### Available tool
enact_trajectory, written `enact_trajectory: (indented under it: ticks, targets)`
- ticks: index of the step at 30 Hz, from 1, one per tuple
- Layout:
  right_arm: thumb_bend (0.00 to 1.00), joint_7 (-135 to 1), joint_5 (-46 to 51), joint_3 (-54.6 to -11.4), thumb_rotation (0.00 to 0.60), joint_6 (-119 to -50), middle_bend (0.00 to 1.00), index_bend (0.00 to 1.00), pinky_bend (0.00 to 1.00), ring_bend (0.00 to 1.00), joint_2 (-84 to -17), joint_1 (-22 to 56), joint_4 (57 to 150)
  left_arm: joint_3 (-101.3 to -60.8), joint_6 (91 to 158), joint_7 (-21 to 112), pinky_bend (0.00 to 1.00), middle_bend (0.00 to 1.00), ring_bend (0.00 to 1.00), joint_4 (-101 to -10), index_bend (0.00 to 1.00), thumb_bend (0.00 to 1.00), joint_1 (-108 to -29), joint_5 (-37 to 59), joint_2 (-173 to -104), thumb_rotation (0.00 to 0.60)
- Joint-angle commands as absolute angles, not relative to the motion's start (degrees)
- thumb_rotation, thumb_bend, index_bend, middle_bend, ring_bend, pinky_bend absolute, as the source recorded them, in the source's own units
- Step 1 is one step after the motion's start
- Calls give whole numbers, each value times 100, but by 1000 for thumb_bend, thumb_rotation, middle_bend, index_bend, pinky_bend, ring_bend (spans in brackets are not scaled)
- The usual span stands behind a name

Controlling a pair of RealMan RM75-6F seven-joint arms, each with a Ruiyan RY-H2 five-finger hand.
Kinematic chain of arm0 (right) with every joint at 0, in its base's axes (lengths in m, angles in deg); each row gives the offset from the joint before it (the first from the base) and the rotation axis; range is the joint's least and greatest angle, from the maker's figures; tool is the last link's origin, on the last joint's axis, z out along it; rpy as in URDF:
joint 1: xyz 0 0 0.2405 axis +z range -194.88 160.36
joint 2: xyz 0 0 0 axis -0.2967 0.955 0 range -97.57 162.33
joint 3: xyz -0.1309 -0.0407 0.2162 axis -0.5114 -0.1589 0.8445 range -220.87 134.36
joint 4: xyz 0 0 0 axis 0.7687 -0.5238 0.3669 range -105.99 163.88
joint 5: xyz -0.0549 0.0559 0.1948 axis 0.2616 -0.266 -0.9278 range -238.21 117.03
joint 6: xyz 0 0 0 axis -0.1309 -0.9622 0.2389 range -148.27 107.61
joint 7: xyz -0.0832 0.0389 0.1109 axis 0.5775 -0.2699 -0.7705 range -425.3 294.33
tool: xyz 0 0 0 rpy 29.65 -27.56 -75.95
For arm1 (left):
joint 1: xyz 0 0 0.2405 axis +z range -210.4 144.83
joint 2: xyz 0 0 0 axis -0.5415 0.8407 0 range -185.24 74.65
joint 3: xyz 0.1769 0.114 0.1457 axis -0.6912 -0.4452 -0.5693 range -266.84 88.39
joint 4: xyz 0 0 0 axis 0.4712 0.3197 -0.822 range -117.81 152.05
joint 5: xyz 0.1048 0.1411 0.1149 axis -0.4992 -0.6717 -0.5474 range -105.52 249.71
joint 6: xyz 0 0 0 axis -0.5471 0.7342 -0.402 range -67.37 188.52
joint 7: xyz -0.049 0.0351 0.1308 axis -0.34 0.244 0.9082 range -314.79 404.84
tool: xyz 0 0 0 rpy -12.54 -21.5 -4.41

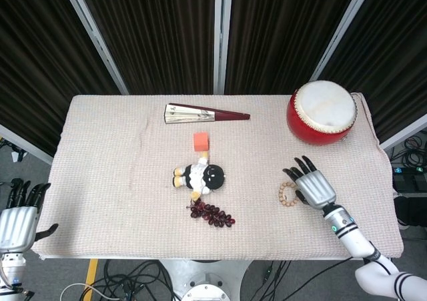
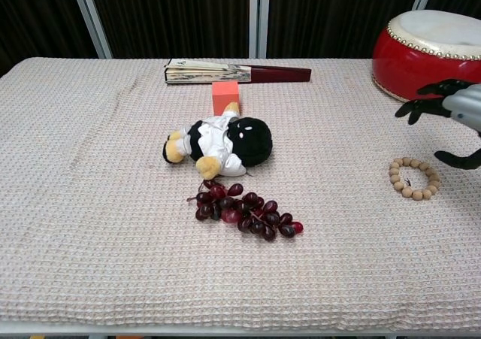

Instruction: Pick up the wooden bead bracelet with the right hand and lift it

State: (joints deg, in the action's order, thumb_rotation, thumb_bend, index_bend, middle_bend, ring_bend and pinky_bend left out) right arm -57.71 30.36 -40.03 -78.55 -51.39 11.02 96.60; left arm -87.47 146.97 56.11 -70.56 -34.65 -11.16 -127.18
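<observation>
The right hand (image 1: pixel 312 186) is over the table with its black fingers (image 2: pixel 422 107) spread apart. It holds nothing. It hangs just beside and partly above the small ring of round light wooden beads, the bracelet (image 1: pixel 288 194), which lies flat on the cream woven tablecloth (image 1: pixel 107 181). In the chest view the hand does not touch the bracelet.

Behind the bracelet, near the far right corner, sits a round red drum with a pale skin top (image 1: pixel 323 112). To the left of the bracelet, near the middle of the cloth, lies a small plush doll with a black head, white shirt and yellow feet (image 1: pixel 200 177). A bunch of dark red toy grapes (image 1: pixel 211 213) lies just in front of the doll, touching it or nearly so. A small orange block (image 1: pixel 201 141) stands just behind the doll. Farther back from the bracelet lies a closed folding fan with a dark red handle (image 1: pixel 205 115).

The left hand (image 1: pixel 19 219) is far from the bracelet, off the left front corner of the table, fingers apart and holding nothing.
</observation>
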Motion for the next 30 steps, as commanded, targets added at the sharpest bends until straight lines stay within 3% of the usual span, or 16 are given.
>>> enact_trajectory:
  ticks: [1, 7, 23, 30]
  targets:
    - [334, -5790, 3219, -4114, 600, -7769, 272, 242, 0, 1, -5631, 1347, 9066, -8747, 14665, 5618, 15, 148, 7, -7057, 142, 0, -3479, -1097, -12720, 600]
    - [327, -6099, 3415, -4305, 600, -8039, 295, 339, 0, 41, -6045, 1356, 8414, -8731, 14628, 5606, 15, 148, 7, -7061, 142, 0, -3492, -1058, -12713, 600]
    - [327, -6525, 3479, -4518, 600, -8287, 338, 440, 0, 71, -6578, 1377, 7408, -8735, 14509, 5546, 15, 148, 7, -7049, 142, 0, -3522, -979, -12709, 600]
    - [365, -6824, 3537, -4515, 600, -8765, 458, 629, 11, 176, -6800, 1306, 6995, -8736, 14492, 5513, 15, 148, 7, -7042, 142, 0, -3521, -959, -12702, 600]
